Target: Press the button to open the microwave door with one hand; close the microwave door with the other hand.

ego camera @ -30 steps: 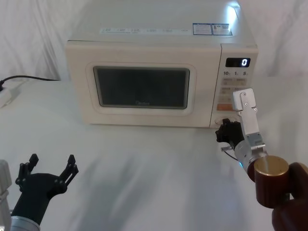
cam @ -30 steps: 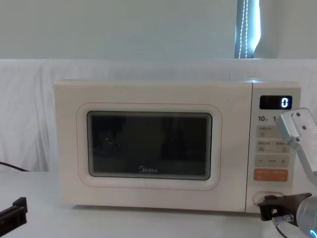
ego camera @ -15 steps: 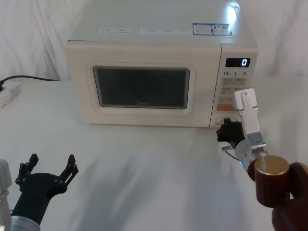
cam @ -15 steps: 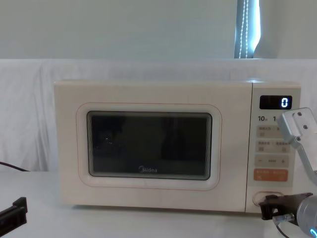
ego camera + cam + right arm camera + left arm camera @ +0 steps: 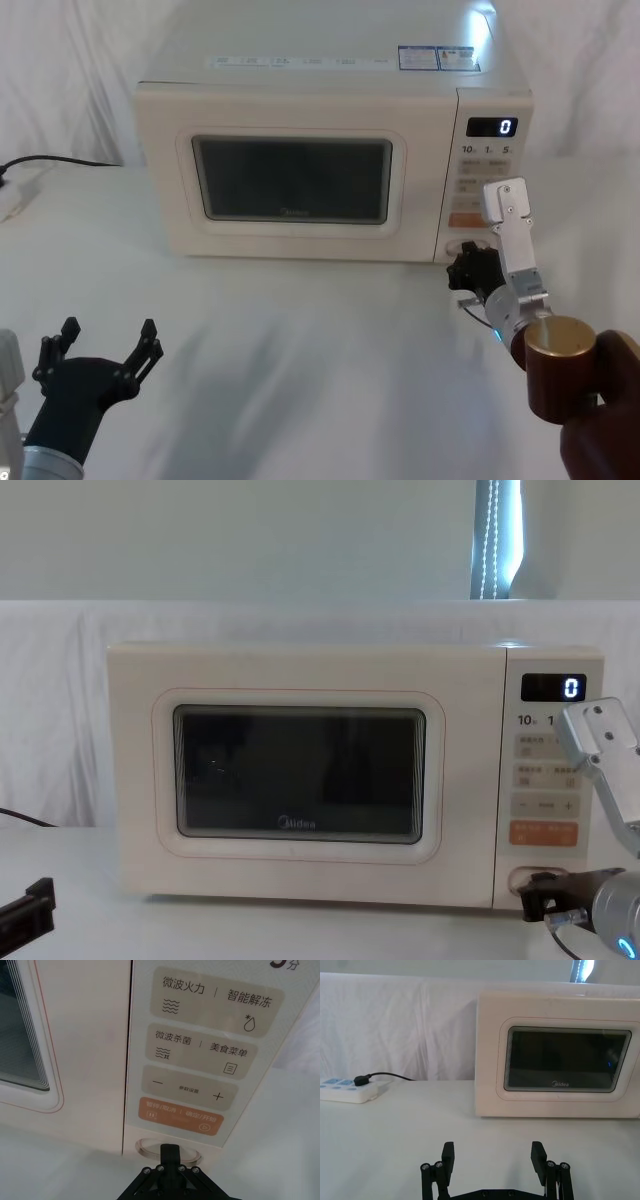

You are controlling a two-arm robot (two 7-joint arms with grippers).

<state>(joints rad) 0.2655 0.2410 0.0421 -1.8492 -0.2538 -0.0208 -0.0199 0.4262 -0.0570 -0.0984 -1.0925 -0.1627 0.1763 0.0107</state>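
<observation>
Directly ahead of the right claw (image 5: 170, 1152) tip sits the button (image 5: 150, 1146).

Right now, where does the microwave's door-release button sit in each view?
Head: button at the panel's bottom, right hand at it.
Chest: low right, by the hand's tip.
Right wrist: bottom centre, partly behind the shut fingers.
Left wrist: not in it.
Shared landmark: the orange key just above.

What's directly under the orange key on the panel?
The button, a cream oval at the foot of the microwave panel. The right gripper, fingers shut, sits at its middle and covers it; whether they touch is unclear.
</observation>
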